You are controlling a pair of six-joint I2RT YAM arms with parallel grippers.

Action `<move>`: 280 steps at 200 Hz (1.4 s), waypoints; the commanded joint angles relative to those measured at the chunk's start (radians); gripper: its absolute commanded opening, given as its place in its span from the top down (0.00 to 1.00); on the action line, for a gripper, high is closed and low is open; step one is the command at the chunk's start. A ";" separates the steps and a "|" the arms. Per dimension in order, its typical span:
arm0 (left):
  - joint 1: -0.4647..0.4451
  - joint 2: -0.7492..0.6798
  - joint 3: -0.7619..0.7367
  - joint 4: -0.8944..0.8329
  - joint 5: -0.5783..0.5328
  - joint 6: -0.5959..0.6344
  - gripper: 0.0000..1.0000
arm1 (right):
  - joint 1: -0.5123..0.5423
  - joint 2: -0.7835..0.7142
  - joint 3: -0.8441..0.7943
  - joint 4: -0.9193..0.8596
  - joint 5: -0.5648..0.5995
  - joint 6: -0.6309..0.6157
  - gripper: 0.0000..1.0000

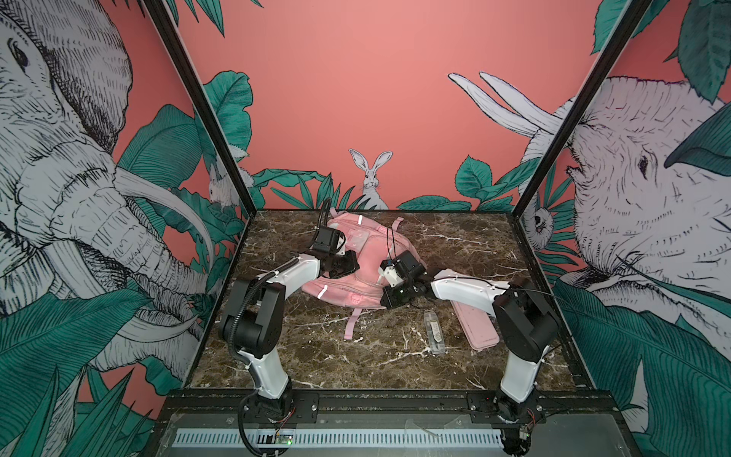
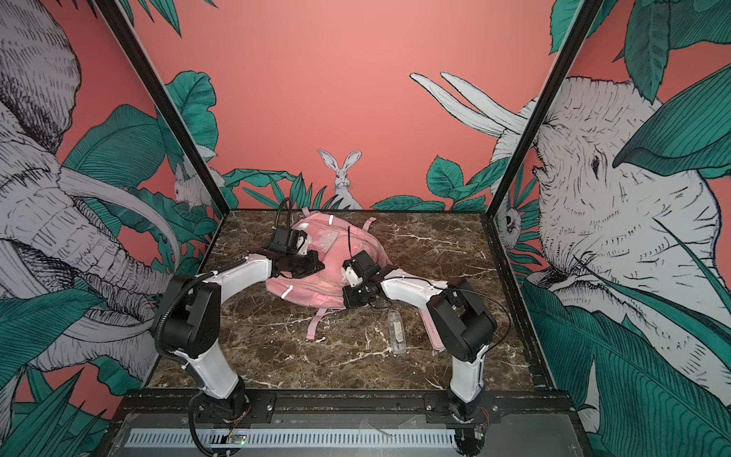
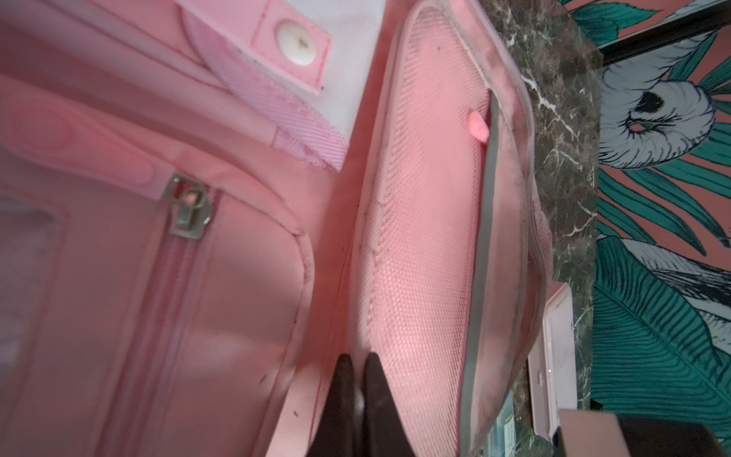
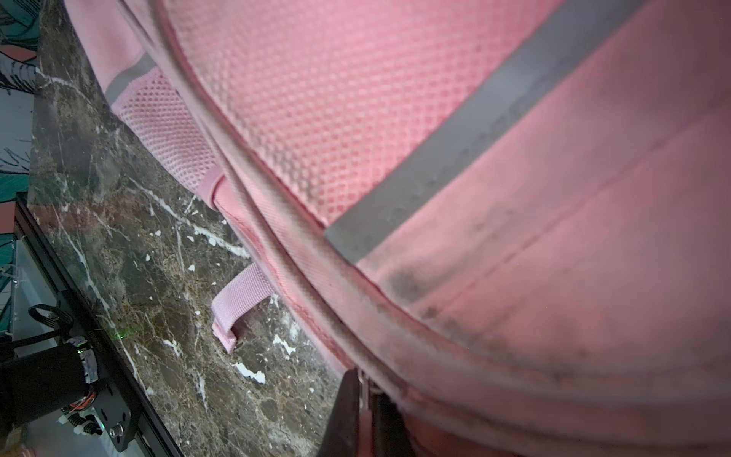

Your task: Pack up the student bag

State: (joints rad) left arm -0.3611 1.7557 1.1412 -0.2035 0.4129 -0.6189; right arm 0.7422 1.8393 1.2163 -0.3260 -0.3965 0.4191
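The student bag [image 1: 368,253] [image 2: 332,261], pink with silver strips, lies flat at the back middle of the marble table. My left gripper [image 1: 349,268] [image 3: 356,362] sits at the bag's left side. Its fingers are shut in the seam between a zipped front pocket [image 3: 197,296] and the mesh front pocket [image 3: 427,237], with a small pale bit pinched between them. At the bag's front right edge my right gripper [image 1: 385,301] [image 4: 366,389] is shut on a metal zip pull with a pink tab [image 4: 364,382], just below the bag's piped rim [image 4: 316,269].
A flat pink pencil case [image 1: 476,330] [image 2: 433,332] lies front right, partly under the right arm. A clear plastic tube [image 1: 434,332] [image 2: 396,332] lies left of it. A pink strap [image 1: 350,326] [image 4: 241,300] trails from the bag toward the front. Printed walls enclose three sides.
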 commanded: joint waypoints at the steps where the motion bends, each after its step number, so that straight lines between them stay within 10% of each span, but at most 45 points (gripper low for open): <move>1: -0.010 -0.036 -0.044 0.143 0.038 -0.111 1.00 | 0.031 0.025 0.057 0.034 -0.029 0.014 1.00; 280: -0.034 -0.124 -0.166 0.292 0.043 -0.268 1.00 | 0.087 0.302 0.127 0.728 -0.149 0.567 0.99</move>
State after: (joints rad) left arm -0.3786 1.6993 0.9806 0.0647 0.3962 -0.8680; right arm 0.8249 2.1246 1.3445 0.2733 -0.5400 0.9653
